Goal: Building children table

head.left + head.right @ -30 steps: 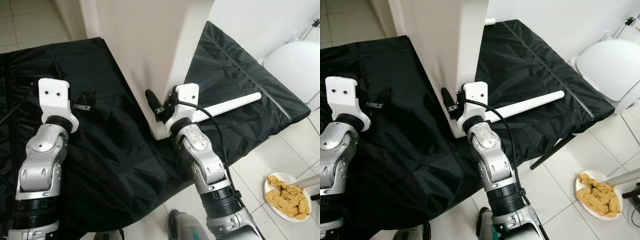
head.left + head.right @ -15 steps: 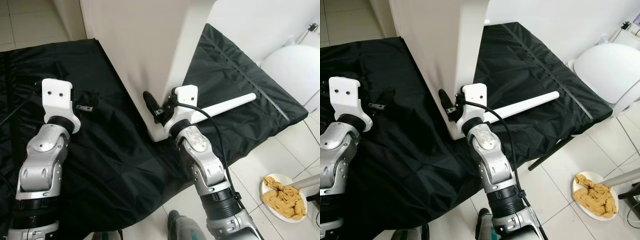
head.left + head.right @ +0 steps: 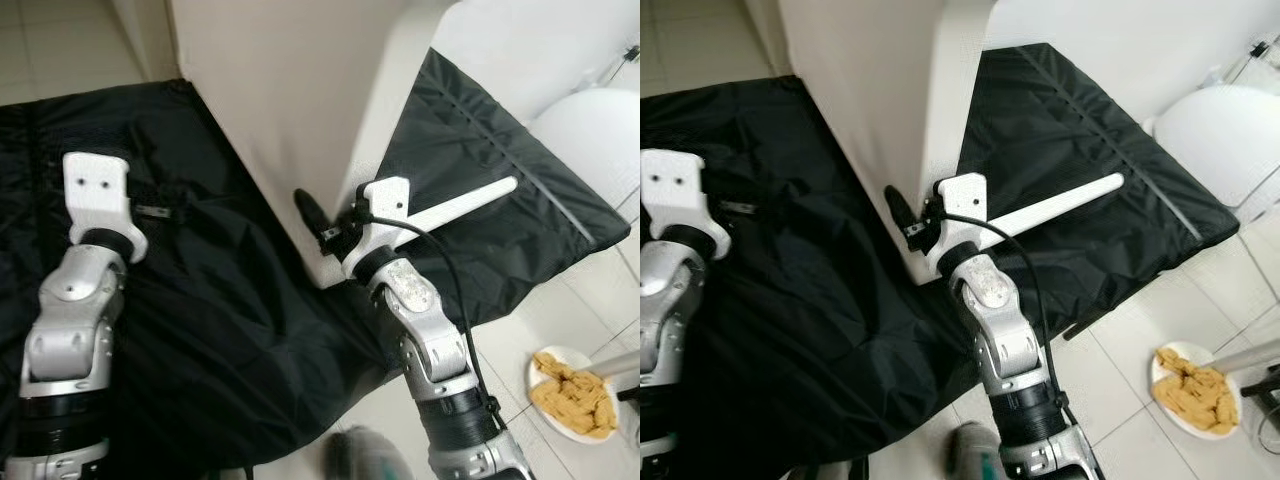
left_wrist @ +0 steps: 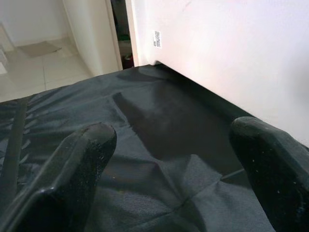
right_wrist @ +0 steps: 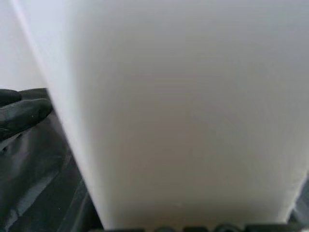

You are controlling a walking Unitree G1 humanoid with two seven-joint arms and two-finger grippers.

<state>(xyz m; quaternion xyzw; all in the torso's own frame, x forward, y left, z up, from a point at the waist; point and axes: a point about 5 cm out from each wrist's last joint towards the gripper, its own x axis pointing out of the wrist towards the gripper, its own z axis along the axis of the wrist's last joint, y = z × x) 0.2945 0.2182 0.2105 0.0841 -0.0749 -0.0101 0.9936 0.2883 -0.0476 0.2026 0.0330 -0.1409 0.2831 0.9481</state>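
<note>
Left tool (image 4: 169, 159) agape, right tool (image 3: 325, 222) clamped

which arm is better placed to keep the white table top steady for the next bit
The right. Its pincer sits at the near corner of the upright white table top, one finger on the face. The left pincer is open over the black cloth, apart from the panel.

The tabletop panel (image 3: 290, 110) is plain cream-white, unpatterned, with a small printed label showing near its edge in the left wrist view. The table leg (image 3: 462, 201) is the same white. Beneath them the cloth (image 3: 200, 290) is black with a faint sheen and a thin pale seam line. Both arms are silver with white wrist housings and black fingers (image 4: 82, 150). The floor tiles (image 3: 590, 310) are off-white with grey grout. A white plate (image 3: 1196, 391) holds mustard-yellow crumpled cloth (image 3: 1192, 392).
</note>
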